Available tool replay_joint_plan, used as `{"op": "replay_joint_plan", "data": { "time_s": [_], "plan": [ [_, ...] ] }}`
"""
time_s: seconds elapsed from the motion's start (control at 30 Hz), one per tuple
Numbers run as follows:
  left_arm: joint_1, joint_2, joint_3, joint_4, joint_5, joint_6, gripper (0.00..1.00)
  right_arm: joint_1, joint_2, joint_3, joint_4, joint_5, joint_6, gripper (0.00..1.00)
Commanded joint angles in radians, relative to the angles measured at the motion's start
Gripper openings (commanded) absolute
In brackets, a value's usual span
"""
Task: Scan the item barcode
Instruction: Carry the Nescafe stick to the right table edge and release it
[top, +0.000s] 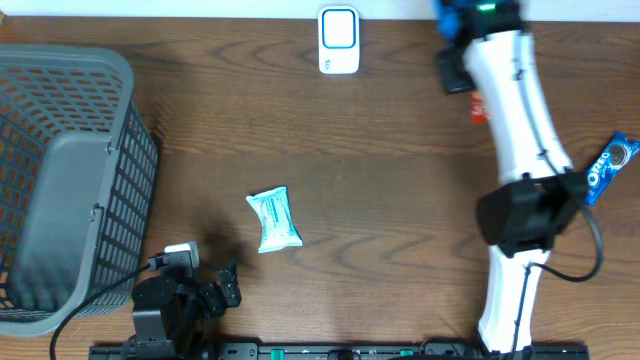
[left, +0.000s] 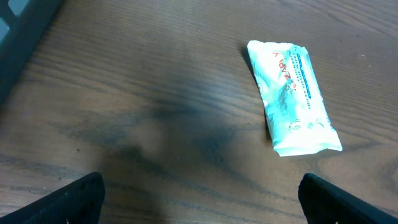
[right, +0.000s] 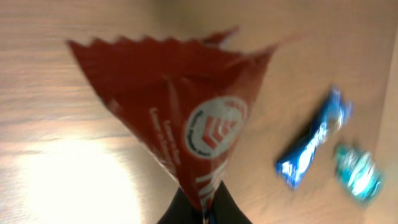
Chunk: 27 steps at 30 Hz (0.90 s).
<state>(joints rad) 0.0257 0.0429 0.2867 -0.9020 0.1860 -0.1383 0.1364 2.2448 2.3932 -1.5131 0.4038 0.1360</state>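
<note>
A red, crinkle-edged foil packet (right: 186, 118) is pinched at one end by the closed right gripper (right: 202, 210) above the wooden table (top: 400, 200), presumably so its barcode can be faced toward the white-and-blue box-shaped scanner (top: 339, 40), while the left gripper (left: 202, 204) is seen open and empty.

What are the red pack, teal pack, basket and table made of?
red pack: probably thin glossy plastic film; zigzag-cut edge, glare on the print.
teal pack: crinkled film wrapper, slight sheen.
basket: likely grey plastic; moulded grid walls, matte.
table: dark wood-grain top, low sheen; solid wood or laminate, cannot tell.
</note>
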Motion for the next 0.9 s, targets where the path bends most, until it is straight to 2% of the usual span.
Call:
{"op": "replay_joint_plan", "data": {
  "time_s": [0.0,0.4,0.5,0.63,0.67,0.73,0.87],
  "plan": [
    [0.004,-0.006,-0.008,-0.036,0.012,-0.006,0.99,-0.123,0.031,-0.052,0.003,-0.068,0.204,0.01],
    [0.004,-0.006,-0.008,-0.036,0.012,-0.005,1.00,-0.467,0.032,-0.471,0.365,-0.126,0.177,0.01],
    [0.004,-0.006,-0.008,-0.036,0.012,-0.006,1.00,-0.521,0.032,-0.531,0.423,-0.113,0.169,0.01],
    [0.004,-0.006,-0.008,-0.036,0.012,-0.005,1.00,-0.557,0.023,-0.520,0.414,-0.093,0.143,0.02],
    [0.004,-0.006,-0.008,-0.036,0.012,-0.005,1.00,-0.561,0.016,-0.505,0.395,-0.102,0.143,0.24],
    [0.004,-0.006,-0.008,-0.036,0.012,-0.005,1.00,-0.558,-0.002,-0.468,0.357,-0.150,0.121,0.38],
    [0.004,-0.006,-0.008,-0.036,0.012,-0.005,1.00,-0.516,-0.059,-0.375,0.272,-0.309,0.083,0.46]
  ]
}}
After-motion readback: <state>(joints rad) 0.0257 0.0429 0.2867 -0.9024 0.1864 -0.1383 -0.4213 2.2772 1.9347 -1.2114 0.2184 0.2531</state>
